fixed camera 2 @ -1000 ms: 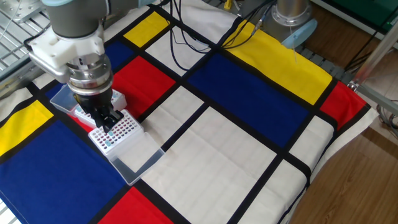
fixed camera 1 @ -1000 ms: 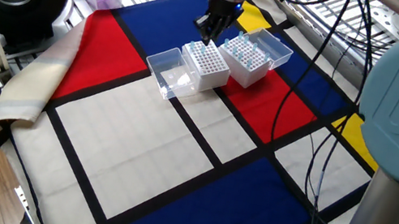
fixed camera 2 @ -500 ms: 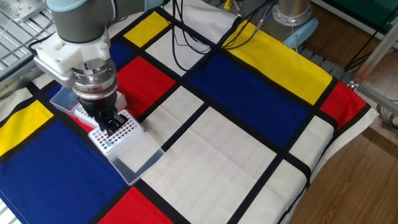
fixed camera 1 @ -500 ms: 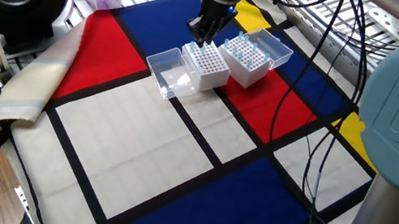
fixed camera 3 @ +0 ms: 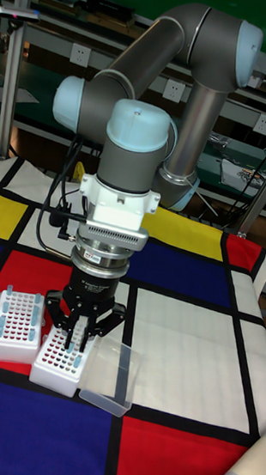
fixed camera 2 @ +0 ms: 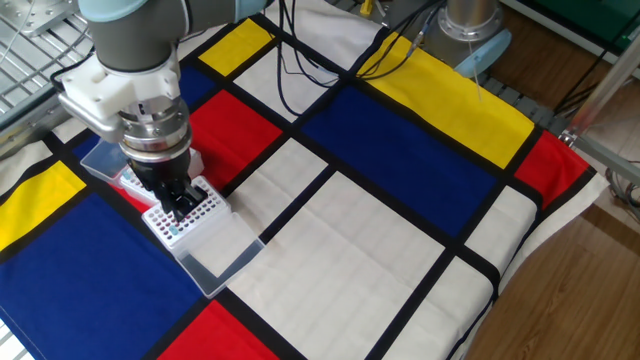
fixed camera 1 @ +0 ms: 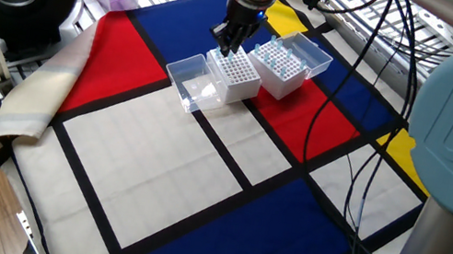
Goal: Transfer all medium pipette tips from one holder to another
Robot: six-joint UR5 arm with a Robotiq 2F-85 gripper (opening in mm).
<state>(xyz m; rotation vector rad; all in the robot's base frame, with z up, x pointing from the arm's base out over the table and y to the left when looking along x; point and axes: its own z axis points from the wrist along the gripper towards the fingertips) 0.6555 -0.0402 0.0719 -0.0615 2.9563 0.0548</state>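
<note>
In the tall fixed view we saw the gripper point(fixed camera 3: 79, 336) pointing straight down over the nearer white rack point(fixed camera 3: 60, 363), its fingers point(fixed camera 3: 82, 334) drawn close together around what looked like one pale tip; we could not tell whether they truly pinched it. The other two views hid that gap behind the wrist. Most medium pipette tips point(fixed camera 1: 278, 57) stood in the second rack point(fixed camera 1: 279, 73), which touched the first, and a few sat in the nearer rack point(fixed camera 2: 185, 217). Clear lids point(fixed camera 1: 189, 83) lay open on the coloured cloth point(fixed camera 1: 153, 170).
</note>
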